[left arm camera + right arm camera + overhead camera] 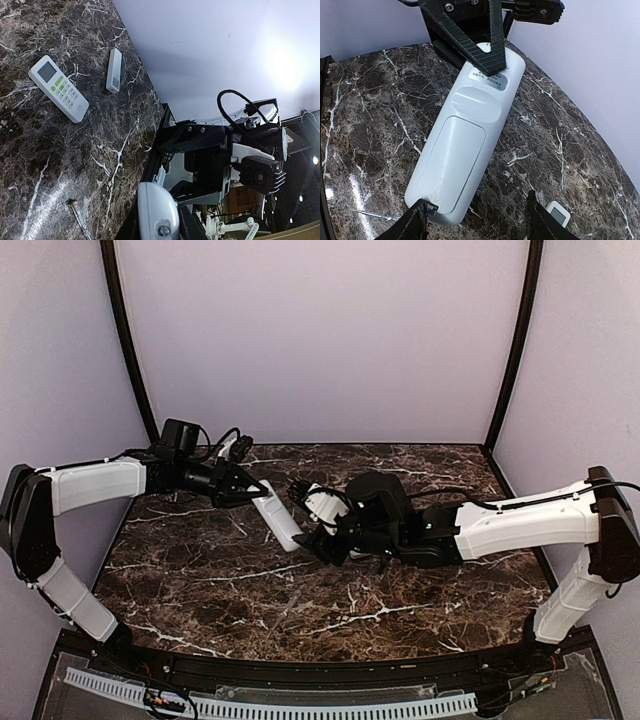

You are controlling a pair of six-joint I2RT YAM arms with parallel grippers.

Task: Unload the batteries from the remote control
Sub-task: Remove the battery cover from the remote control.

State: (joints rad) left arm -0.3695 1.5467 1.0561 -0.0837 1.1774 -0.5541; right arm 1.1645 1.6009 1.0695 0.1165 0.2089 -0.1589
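The white remote control (279,521) hangs tilted above the marble table (200,580), and my left gripper (254,492) is shut on its upper end. In the right wrist view the remote control (470,125) shows its back, with the battery cover (452,160) closed. The left gripper's fingers (482,47) clamp its top. My right gripper (476,220) is open at the remote's lower end, with its left fingertip (417,220) touching the cover's bottom edge and its right fingertip well clear of the remote. The batteries are hidden. In the left wrist view, only the held remote's end shows, at the bottom centre.
Two other white remotes lie on the table: one with a screen and buttons (58,88) and a slim one (114,70). A thin metal tool (79,216) lies near the table's front edge. A remote with a screen (558,213) also peeks in beside the right fingertip.
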